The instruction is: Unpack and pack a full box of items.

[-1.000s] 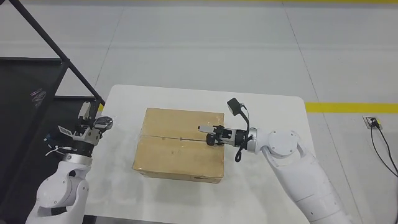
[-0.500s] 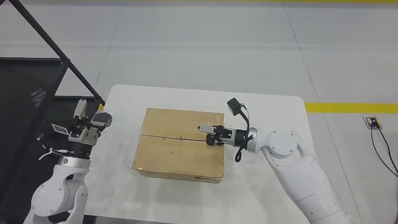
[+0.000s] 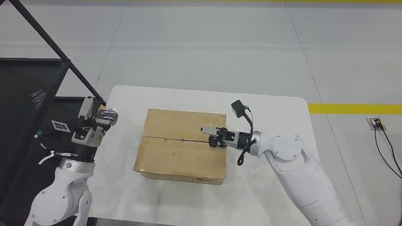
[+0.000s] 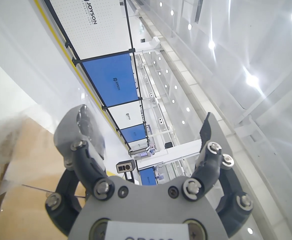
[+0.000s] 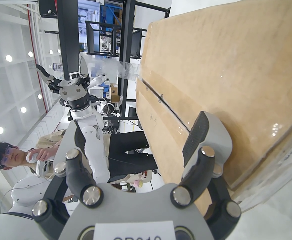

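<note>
The right tool [image 3: 208, 135] [image 5: 138, 123] lies level over the closed cardboard box [image 3: 176, 154] [image 5: 223, 63], at the end of the box nearest that arm. Its jaws stand wide apart and hold nothing. One finger [image 5: 206, 136] sits low over the box top, right at the near end of the seam [image 3: 179, 139] [image 5: 161, 98] where the two top flaps meet. I cannot tell whether it touches the cardboard. From this tool, the seam runs straight ahead across the lid to the far edge, where a strip of clear tape [image 5: 127, 69] folds over the end. The other finger [image 5: 77, 138] is raised high above the box top.

The box rests flat on the white table [image 3: 270, 113], directly beneath and ahead of the right tool, with both flaps down.

The left tool [image 3: 95, 110] [image 4: 144, 116] [image 5: 63, 76] is well apart from the box, beyond the end farthest from the right tool and near the table's edge. It is raised and points upward, with its jaws spread wide and nothing between them. From this tool, the box [image 4: 23, 201] lies down and off to one side, below the level of the fingers, and is clear of them. One finger [image 4: 81, 131] stands on the side toward the box, and the other [image 4: 208, 136] on the side away from it.
</note>
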